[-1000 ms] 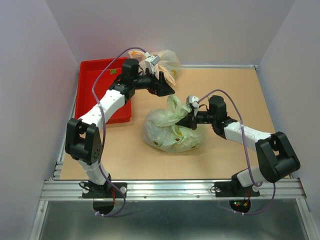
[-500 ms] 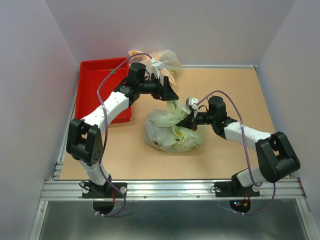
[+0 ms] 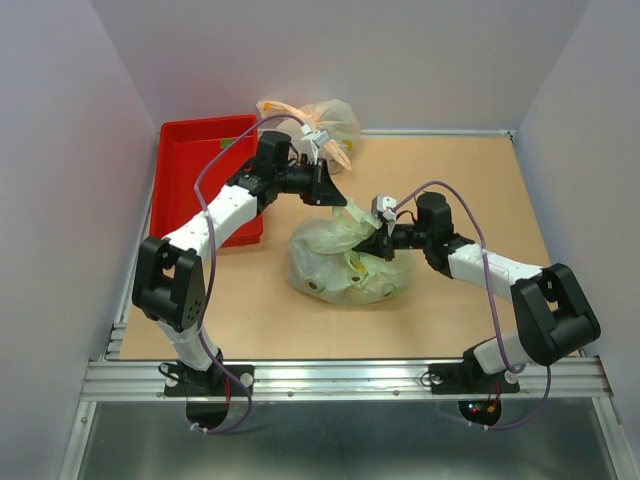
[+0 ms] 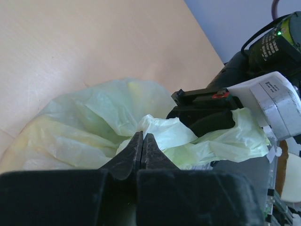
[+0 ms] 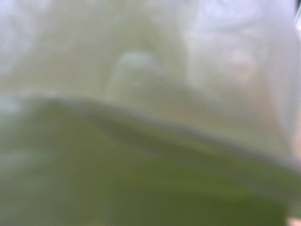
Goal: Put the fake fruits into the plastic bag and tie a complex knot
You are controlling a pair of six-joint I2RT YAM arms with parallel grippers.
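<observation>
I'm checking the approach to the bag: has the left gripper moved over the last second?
Yes. The left gripper has swung away from the red bin, toward the pale-green bag, and shut at its top.

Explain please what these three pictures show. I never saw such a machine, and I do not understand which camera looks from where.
Two robot arms are bolted at the near edge of a table. One picture comes from a fixed camera above; the other two come from small cameras on the wrists. In the middle lies a pale-green plastic bag with things inside it. The left gripper is shut on a fold of it. The right gripper is shut at the bag's top; its own camera sees only blurred green plastic. Behind stand a red bin and an orange-peach bag.
</observation>
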